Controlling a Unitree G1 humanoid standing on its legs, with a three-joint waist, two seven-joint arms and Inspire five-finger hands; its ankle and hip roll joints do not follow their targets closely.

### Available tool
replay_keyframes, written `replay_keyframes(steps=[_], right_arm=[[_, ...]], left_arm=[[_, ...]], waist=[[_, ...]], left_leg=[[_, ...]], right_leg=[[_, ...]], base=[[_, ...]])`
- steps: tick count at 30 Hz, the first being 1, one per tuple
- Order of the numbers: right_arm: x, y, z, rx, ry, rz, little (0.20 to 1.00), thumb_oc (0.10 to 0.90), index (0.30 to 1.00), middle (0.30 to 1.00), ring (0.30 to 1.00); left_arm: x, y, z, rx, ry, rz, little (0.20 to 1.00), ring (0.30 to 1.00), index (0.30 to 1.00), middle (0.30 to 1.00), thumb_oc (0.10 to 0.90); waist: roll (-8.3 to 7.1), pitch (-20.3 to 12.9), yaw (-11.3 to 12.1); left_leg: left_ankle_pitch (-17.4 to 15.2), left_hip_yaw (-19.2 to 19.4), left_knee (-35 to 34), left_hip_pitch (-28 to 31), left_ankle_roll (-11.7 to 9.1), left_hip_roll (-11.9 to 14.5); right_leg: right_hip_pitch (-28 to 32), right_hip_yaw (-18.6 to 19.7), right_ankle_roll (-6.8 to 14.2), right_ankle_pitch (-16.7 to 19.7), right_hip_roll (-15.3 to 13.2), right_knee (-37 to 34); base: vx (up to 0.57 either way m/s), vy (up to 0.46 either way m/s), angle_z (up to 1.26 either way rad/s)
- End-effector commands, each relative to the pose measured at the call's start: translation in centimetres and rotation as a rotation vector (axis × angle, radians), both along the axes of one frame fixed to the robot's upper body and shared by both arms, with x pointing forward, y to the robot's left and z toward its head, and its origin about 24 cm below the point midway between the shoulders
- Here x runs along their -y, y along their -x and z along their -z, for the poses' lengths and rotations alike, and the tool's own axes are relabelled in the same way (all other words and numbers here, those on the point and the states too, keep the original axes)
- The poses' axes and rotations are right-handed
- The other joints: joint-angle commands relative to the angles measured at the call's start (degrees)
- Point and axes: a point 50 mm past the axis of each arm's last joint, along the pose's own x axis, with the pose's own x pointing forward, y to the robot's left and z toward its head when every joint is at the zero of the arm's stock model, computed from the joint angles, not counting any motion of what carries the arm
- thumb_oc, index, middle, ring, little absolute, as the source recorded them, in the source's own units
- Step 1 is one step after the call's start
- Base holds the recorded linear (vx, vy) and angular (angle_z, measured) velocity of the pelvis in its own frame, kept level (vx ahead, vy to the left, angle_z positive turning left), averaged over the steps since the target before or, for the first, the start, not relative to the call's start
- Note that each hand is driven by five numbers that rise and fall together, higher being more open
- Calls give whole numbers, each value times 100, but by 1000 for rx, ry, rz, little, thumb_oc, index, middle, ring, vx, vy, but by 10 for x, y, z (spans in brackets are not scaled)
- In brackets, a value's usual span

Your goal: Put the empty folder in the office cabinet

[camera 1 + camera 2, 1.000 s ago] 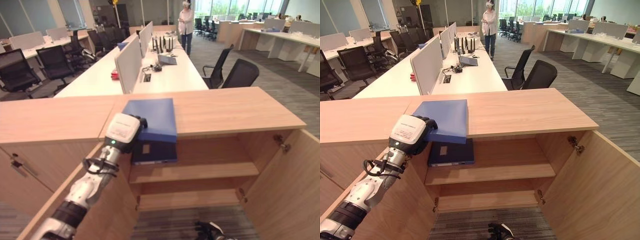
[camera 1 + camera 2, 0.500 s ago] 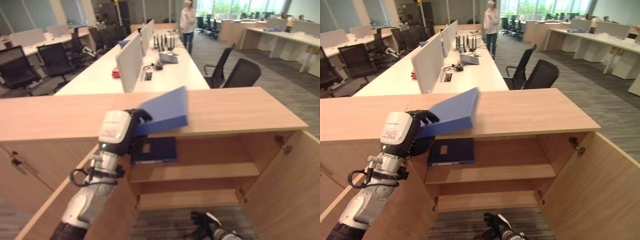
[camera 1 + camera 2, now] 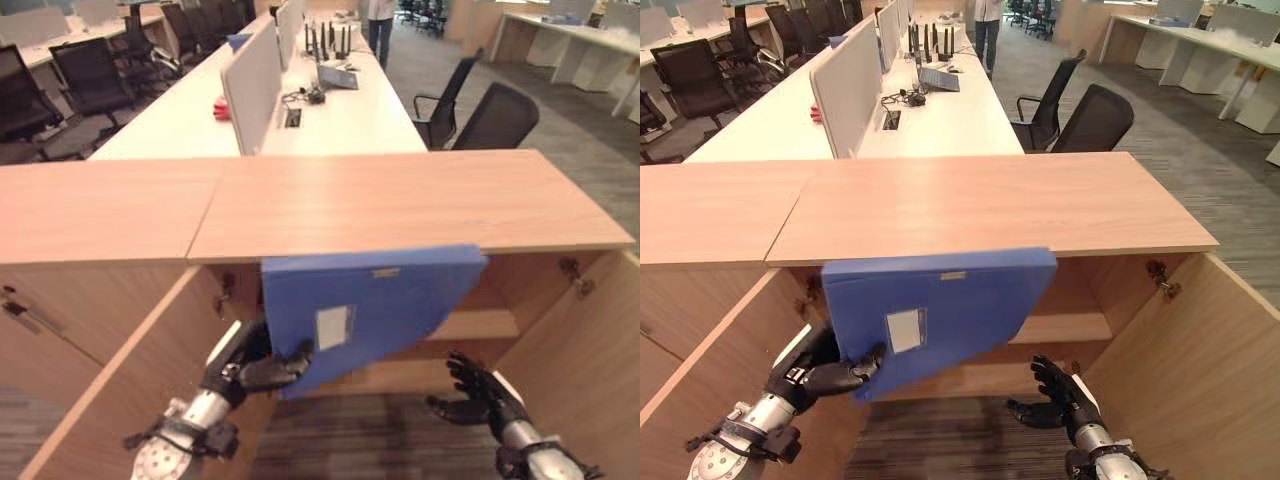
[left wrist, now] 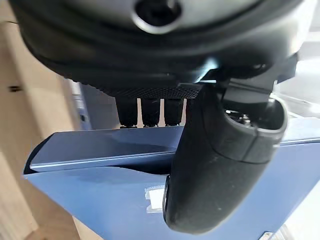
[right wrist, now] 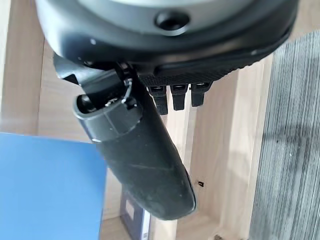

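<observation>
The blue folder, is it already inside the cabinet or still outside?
Still outside. The blue folder hangs tilted before the open cabinet, pinched at its lower corner by the left hand.

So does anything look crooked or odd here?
The blue folder hangs tilted in front of the open cabinet, pinched at one lower corner by the left hand, not yet on a shelf. The right hand waits open below it.
</observation>
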Motion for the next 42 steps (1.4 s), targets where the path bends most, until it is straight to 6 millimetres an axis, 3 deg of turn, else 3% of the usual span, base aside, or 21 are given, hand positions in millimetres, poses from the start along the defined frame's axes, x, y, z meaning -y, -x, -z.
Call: replay_keyframes(steps=[1,4,8,12,14,15,16,17,18,20,27,35,42], right_arm=[[-10,-49,-54,319,41,-76,900,800,900,900,900],[-11,-49,-56,317,76,-99,900,800,900,900,900],[-3,-47,-53,272,253,-121,900,800,900,900,900],[4,-52,-71,336,402,-107,900,800,900,900,900],[3,-57,-90,426,482,-111,900,800,900,900,900],[-2,-63,-114,537,591,-143,900,800,900,900,900],[-2,-63,-114,538,594,-143,900,800,900,900,900],[-9,-69,-129,617,660,-176,900,800,900,900,900],[-10,-69,-129,618,662,-176,900,800,900,900,900],[-30,-79,-137,671,636,-276,900,800,900,900,900],[-37,-74,-124,596,599,-374,900,800,900,900,900],[-50,-74,-123,596,485,-444,900,800,900,900,900],[-95,-78,-137,660,291,-700,900,800,900,900,900]], left_arm=[[3,-21,-56,333,37,39,300,300,300,300,400],[0,-19,-52,310,-26,50,300,300,300,300,400],[-8,-13,-48,273,-161,60,300,300,300,300,400],[-12,-9,-48,263,-193,49,300,300,300,300,400],[-12,-10,-51,274,-218,58,300,300,300,300,400],[-10,-11,-52,280,-229,87,300,300,300,300,400],[-10,-11,-53,281,-229,87,300,300,300,300,400],[-6,-12,-54,282,-242,133,300,300,300,300,400],[-6,-12,-54,283,-242,133,300,300,300,300,400],[-10,-12,-58,274,-279,187,300,300,300,300,400],[-35,-4,-61,230,-447,178,300,300,300,300,400],[-40,-3,-61,219,-497,187,300,300,300,300,400],[-33,-16,-75,303,-590,264,300,300,300,300,400]], waist=[[-316,-160,-7],[-316,-155,1],[-288,-143,25],[-253,-132,13],[-223,-127,-3],[-203,-138,-22],[-199,-134,-20],[-172,-153,-22],[-172,-148,-22],[-134,-158,11],[-109,-120,79],[-113,-104,113],[-158,-131,189]], left_leg=[[-684,-162,-34,290,164,-191],[-692,-167,-34,293,169,-188],[-705,-191,-34,297,181,-190],[-717,-199,-34,307,195,-191],[-717,-201,-34,311,204,-190],[-717,-196,-34,316,213,-189],[-718,-196,-34,316,214,-188],[-712,-185,-34,318,215,-191],[-713,-183,-34,318,215,-190],[-693,-160,-34,328,205,-181],[-670,-170,-34,341,187,-177],[-634,-202,-34,334,168,-180],[-590,-197,-34,314,110,-155]], right_leg=[[73,-211,139,-72,-171,41],[72,-206,134,-79,-165,41],[68,-205,130,-95,-157,41],[64,-193,134,-102,-153,41],[61,-186,136,-105,-150,41],[58,-174,140,-106,-150,41],[58,-173,141,-106,-150,41],[64,-168,145,-109,-149,41],[62,-166,145,-109,-148,41],[59,-162,144,-105,-153,41],[70,-190,134,-111,-144,41],[71,-218,134,-107,-143,41],[70,-232,130,-115,-140,41]], base=[[0,0,0],[-2,1,4],[0,0,0],[1,2,-2],[0,0,0],[0,0,0],[0,0,0],[0,0,0],[0,0,0],[0,0,0],[-2,1,3],[-2,0,-1],[0,0,0]])
